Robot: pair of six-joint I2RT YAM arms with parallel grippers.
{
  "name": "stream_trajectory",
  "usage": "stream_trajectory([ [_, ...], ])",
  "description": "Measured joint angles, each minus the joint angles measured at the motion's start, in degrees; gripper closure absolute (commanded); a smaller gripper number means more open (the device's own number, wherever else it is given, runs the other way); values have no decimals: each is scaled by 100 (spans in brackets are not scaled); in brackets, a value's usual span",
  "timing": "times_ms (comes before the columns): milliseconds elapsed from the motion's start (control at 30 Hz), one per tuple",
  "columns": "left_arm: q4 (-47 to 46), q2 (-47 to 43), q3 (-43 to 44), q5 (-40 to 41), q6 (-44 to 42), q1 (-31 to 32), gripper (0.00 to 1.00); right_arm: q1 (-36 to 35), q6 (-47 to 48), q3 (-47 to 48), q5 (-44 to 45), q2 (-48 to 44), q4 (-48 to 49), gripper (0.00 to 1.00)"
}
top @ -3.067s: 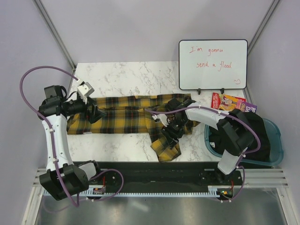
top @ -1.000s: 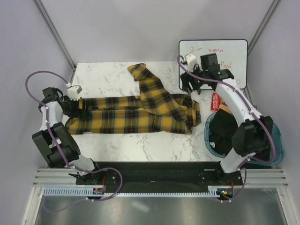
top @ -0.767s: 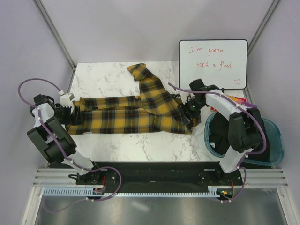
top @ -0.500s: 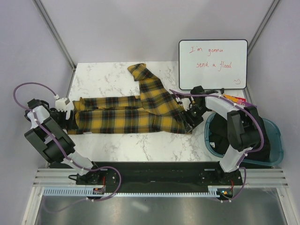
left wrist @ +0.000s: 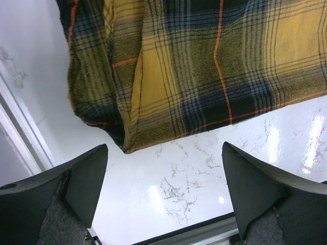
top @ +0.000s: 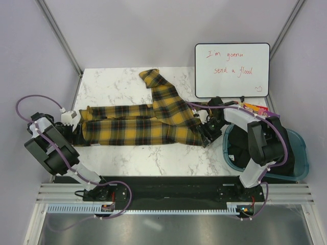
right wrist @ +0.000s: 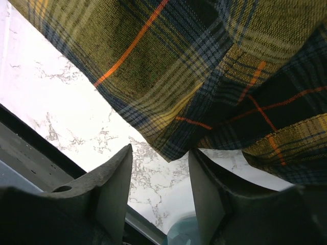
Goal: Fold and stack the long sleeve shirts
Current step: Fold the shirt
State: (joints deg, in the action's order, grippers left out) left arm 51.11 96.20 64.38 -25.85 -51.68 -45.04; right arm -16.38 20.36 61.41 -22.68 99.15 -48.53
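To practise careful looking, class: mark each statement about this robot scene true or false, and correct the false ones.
1. The shirt lies stretched across the table. True.
2. The left pincer grips the shirt. False: it is open, and the shirt's edge lies just beyond its tips.
3. A whiteboard stands at the table's far right. True.
4. The bin is empty. False: dark cloth lies in it.
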Motion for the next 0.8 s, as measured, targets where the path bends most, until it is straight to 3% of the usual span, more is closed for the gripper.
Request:
stream_trajectory([
  [167, -28, 201, -103, -15, -13, 0, 7, 0, 68, 0, -68, 2, 28, 68],
  [367, -48, 269, -179, -22, -26, 0, 20, 4, 98, 17, -153, 22, 26, 100],
  [467, -50, 264, -179, -28, -28, 0, 25, 4, 96, 63, -195, 22, 9, 100],
  [667, -48, 197, -190, -17, -114, 0, 61, 4, 105, 109, -186, 22, -37, 100],
  [700, -46, 197, -188, -15, -129, -2, 76, 4, 111, 151, -166, 22, -66, 100],
  [800, -15, 197, -133, 46, -232, 0, 98, 4, 170, 354, -76, 22, -190, 100],
])
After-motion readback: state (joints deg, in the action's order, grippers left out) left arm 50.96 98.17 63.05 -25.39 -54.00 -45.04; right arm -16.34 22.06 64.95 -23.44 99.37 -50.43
